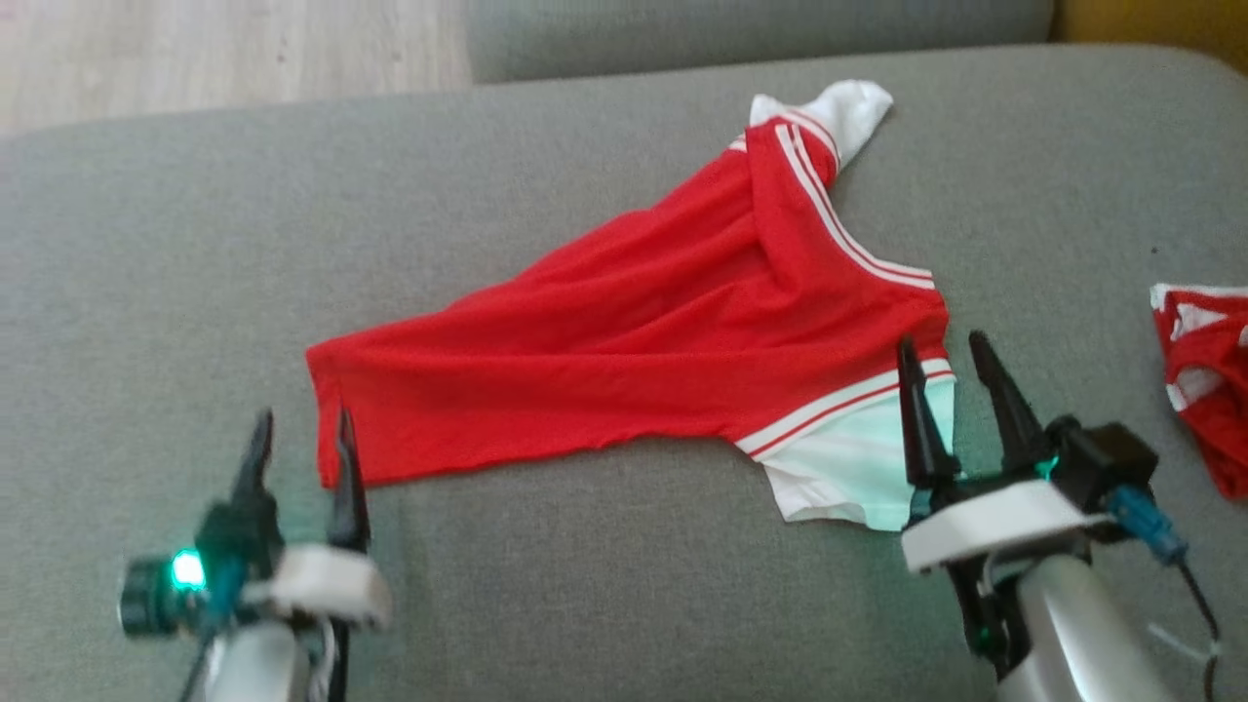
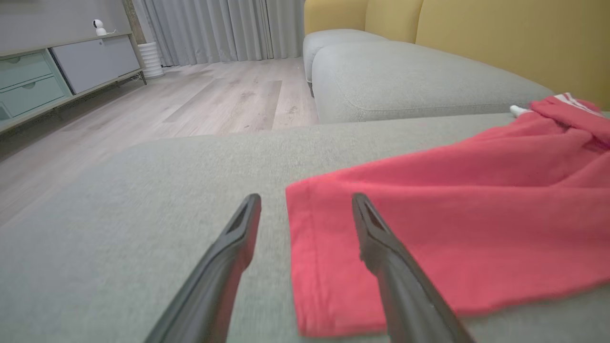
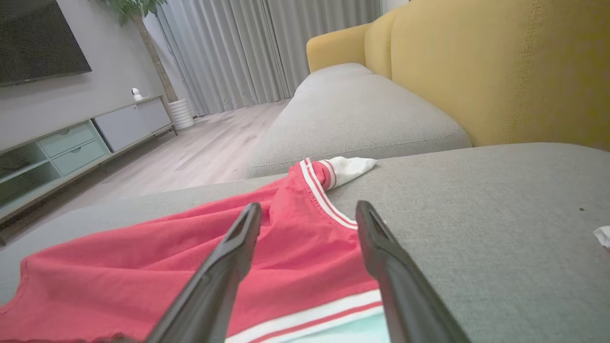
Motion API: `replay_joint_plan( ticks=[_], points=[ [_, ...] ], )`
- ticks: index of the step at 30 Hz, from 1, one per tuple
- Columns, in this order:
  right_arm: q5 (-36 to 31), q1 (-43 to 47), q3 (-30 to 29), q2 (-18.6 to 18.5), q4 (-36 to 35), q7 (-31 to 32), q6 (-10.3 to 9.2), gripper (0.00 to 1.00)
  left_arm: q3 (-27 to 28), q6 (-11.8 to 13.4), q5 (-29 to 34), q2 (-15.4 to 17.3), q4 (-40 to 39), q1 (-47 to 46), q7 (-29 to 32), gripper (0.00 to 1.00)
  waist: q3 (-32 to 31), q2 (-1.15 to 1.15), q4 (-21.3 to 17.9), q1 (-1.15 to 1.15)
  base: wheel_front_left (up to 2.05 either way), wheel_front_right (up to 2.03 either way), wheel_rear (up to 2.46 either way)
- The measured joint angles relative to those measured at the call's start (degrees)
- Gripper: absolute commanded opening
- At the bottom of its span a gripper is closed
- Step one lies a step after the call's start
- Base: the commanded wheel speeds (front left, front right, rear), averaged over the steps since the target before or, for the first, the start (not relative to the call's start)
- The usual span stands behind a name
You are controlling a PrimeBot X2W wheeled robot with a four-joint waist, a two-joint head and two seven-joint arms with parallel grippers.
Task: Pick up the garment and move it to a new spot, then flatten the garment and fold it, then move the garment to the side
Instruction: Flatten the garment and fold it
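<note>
Left: the left gripper (image 1: pixel 302 421) stands wide open with nothing in it, at 7 o'clock in the head view, at the garment's near-left corner.
Left, close up: in its wrist view one finger is over bare cushion and the other over the red hem, with the corner lying between them. Whether a tip touches the cloth cannot be told.
Right: the right gripper (image 1: pixel 943 341) is also wide open and empty, at 5 o'clock. Its tips are over the striped band where red meets the white sleeve.
Garment: the garment (image 1: pixel 634 341) is a red shirt with white sleeves and striped trim. It lies creased on the grey cushion (image 1: pixel 195 244), stretched from 8 o'clock to 1 o'clock, with one sleeve at each end of its right side.
Head view alone: a second garment (image 1: pixel 1204 380), red and white, is bunched at 3 o'clock by the frame edge, apart from the first.
Wrist views alone: they show the room beyond, with a cabinet (image 2: pixel 71 71), curtains (image 2: pixel 214 28) and a yellow backrest (image 3: pixel 500 71). The right wrist view adds a TV (image 3: pixel 38 38).
Edges: the cushion's far edge runs across 12 o'clock. Beyond it is floor (image 1: pixel 195 49) at 11 o'clock and a far cushion (image 1: pixel 731 29) at 12.
Open room: there is broad bare cushion from 9 to 11 o'clock and a bare stretch at 6 between the grippers. A narrower strip at 2 to 3 o'clock separates the two garments.
</note>
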Motion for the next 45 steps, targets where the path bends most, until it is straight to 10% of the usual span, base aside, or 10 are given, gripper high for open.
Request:
replay_joint_plan(
  ticks=[37, 39, 42, 45],
  points=[
    [-4.1, 3.7, -3.9, 0.1, 23.4, -0.3, 0.00, 1.00, -1.6, -3.5, 1.3, -2.8, -6.0, 14.2, 0.0, 1.00, -5.0, 0.00, 2.2, 0.00, 0.00, 0.00, 0.00],
    [-3.1, 2.8, -3.3, 0.0, 24.6, -0.4, 0.00, 0.80, -1.5, -3.6, 1.3, -2.8, -5.6, 14.2, 0.0, 1.00, -4.9, 0.00, 2.4, 0.00, 0.00, 0.00, 0.00],
    [-0.8, 2.0, -2.4, 0.0, 25.5, -0.6, 0.00, 0.00, -1.4, -4.0, 1.2, -2.8, -5.4, 14.2, 0.0, 1.00, -4.7, 0.00, 2.4, 0.00, 0.00, 0.00, 0.00],
    [-0.2, 1.8, -2.0, 0.0, 26.0, -0.7, 0.00, 0.00, -1.4, -4.0, 0.4, -2.8, -5.1, 14.1, 0.0, 1.00, -4.5, 0.00, 2.0, 0.00, 0.00, 0.00, 0.00]
  ],
)
